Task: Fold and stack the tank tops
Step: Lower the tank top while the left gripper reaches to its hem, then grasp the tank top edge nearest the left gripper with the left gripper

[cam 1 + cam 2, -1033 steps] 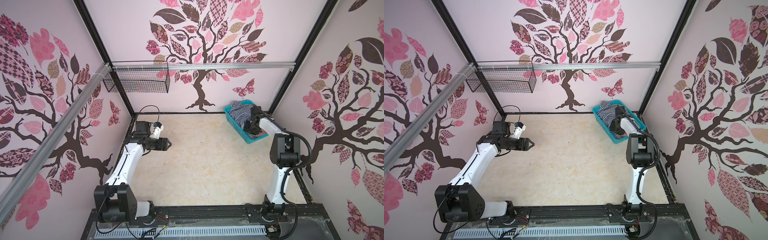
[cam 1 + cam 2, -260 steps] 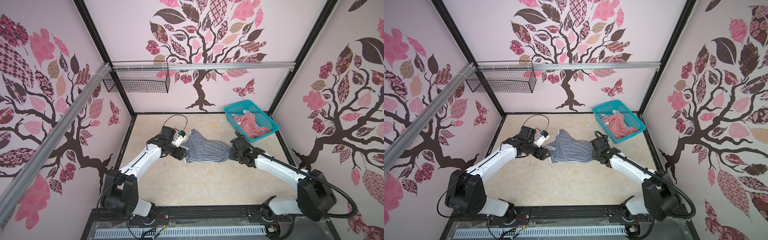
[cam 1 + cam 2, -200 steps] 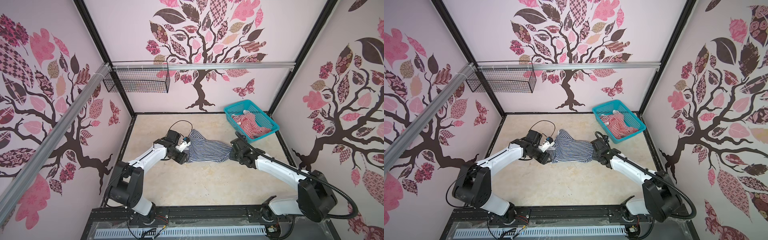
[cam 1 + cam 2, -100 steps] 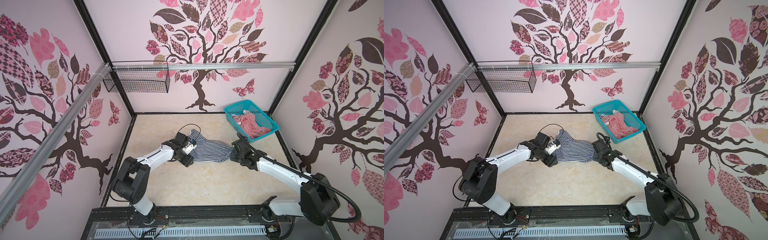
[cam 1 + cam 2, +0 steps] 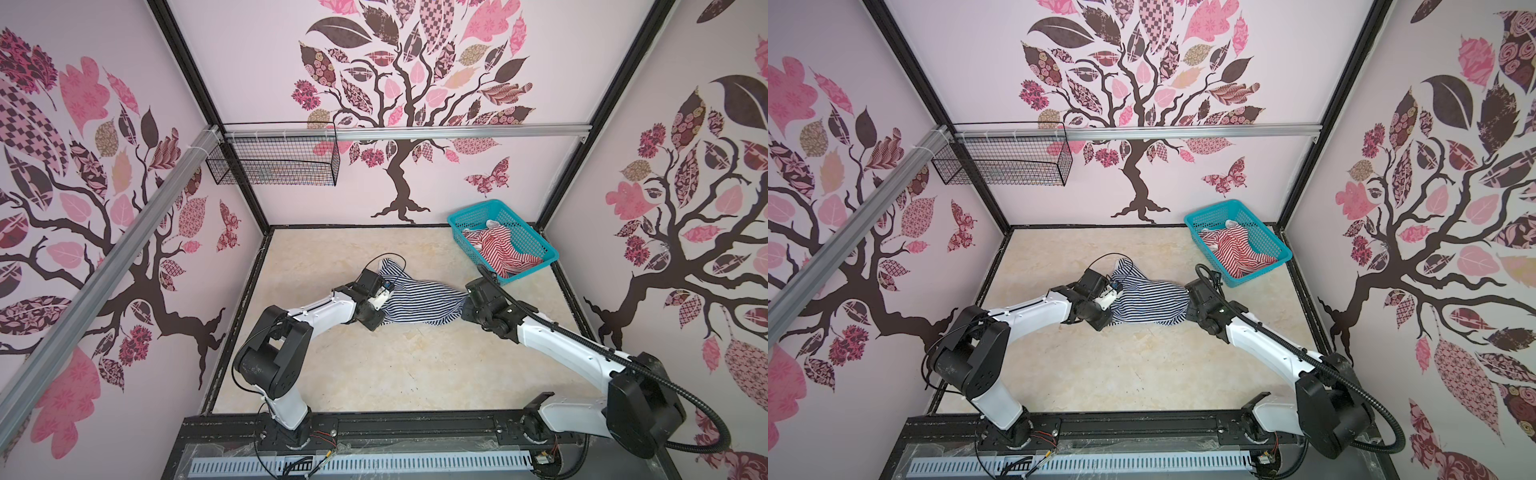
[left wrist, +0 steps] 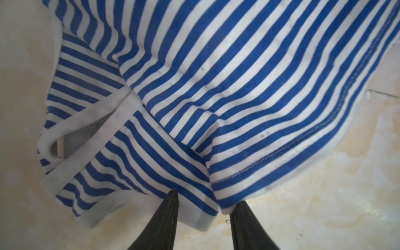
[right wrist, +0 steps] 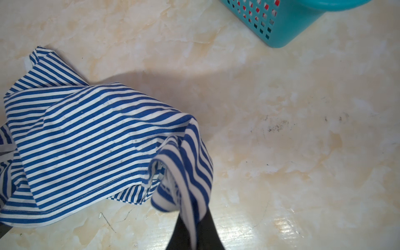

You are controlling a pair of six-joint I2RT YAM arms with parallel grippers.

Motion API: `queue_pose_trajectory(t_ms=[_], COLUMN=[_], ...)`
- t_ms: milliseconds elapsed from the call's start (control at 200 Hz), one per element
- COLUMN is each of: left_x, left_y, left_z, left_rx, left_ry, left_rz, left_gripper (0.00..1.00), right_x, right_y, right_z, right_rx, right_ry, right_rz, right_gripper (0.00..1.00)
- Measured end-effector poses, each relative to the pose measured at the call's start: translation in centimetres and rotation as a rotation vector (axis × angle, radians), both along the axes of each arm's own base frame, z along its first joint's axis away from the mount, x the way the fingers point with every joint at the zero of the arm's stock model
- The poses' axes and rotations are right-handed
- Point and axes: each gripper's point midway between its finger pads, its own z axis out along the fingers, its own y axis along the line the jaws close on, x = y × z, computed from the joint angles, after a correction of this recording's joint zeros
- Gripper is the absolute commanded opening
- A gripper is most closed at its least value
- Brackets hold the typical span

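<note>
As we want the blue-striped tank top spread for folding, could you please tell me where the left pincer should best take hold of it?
Grip the white-edged corner of the blue-and-white striped tank top, coming low from its left end. It juts flat on the table between the open jaws of the left pincer, opposite the end the right pincer pinches.

Soft striped cloth tank top (image 6: 216, 86) — glossy marbled table (image 7: 292, 134), teal plastic mesh basket (image 7: 292, 28)

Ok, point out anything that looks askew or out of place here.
The navy-and-white tank top lies bunched on the table, one end pinched in the right end effector. The red-and-white tank top sits crumpled in the teal basket. Nothing looks damaged.
</note>
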Motion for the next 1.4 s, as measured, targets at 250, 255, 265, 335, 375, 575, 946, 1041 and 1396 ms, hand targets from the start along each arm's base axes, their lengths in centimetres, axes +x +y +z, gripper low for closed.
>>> queue_pose_trajectory(t_ms=[250,255,265,335,375,575,946,1041,1396], left_x=[0.3,0.3,0.3,0.5,0.6,1.1,0.1,-0.8,-4.4], left_y=[0.8,0.8,0.8,1.2,1.4,2.3,4.0,3.4,1.4], left_z=[0.0,0.0,0.1,0.9,1.6,5.7,5.5,5.3,4.1], left_rx=[0.045,0.045,0.048,0.058,0.058,0.065,0.18,0.159,0.056], left_ry=[-0.019,-0.02,-0.022,-0.047,-0.068,-0.185,-0.205,-0.177,-0.044], left_rz=[0.006,0.006,0.007,0.009,0.012,0.013,-0.08,-0.125,-0.276], left_gripper=[0.0,0.0,0.0,0.0,0.0,0.0,0.0,0.01,0.31], right_x=[-0.1,-0.1,-0.1,-0.1,-0.1,-0.2,-0.6,-1.0,-3.1], right_y=[0.4,0.4,0.4,0.6,0.7,1.2,2.2,2.1,1.0], right_z=[0.4,0.4,0.5,0.8,0.9,0.8,-0.3,-0.9,-3.5], right_rx=[0.024,0.024,0.026,0.037,0.041,0.053,0.078,0.073,0.034], right_ry=[-0.012,-0.012,-0.014,-0.022,-0.024,-0.016,0.035,0.055,0.142], right_rz=[0.017,0.017,0.018,0.027,0.032,0.06,0.106,0.111,0.11], right_gripper=[0.0,0.0,0.0,0.0,0.0,0.0,0.0,0.0,0.04])
